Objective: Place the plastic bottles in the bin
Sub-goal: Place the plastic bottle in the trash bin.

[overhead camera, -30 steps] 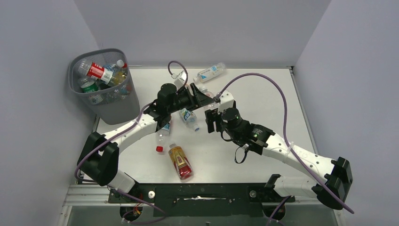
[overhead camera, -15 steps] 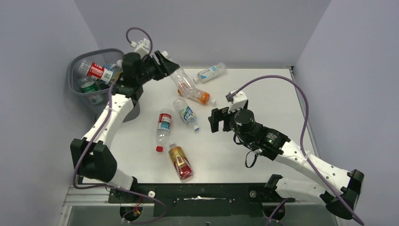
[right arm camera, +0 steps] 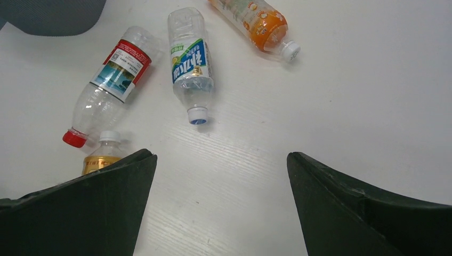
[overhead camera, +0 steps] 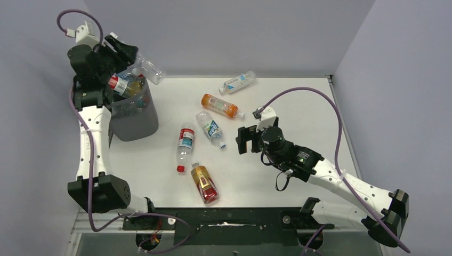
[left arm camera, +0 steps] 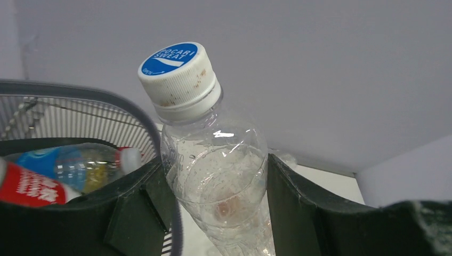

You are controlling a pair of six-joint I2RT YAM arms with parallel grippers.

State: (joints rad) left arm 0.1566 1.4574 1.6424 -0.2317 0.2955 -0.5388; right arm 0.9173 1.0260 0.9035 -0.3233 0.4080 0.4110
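As left jaws clamp it, the bottle (left arm camera: 213,170) crosses the bin (overhead camera: 133,118) rim.

Occluded and cropped items
Amber bottle (right arm camera: 101,157): body hidden behind a finger of the right gripper (right arm camera: 221,157). Orange bottle (right arm camera: 256,18): cropped at top edge. Clear bottle (left arm camera: 216,165): base cropped.

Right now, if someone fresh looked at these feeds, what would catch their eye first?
The left pincer, raised high at far left, clamps a clear bottle with a blue-and-white cap beside the rim of the nearly full bin. Next, five loose bottles lie scattered on the white table, the orange bottle brightest, with the open right pincer hovering empty near them.
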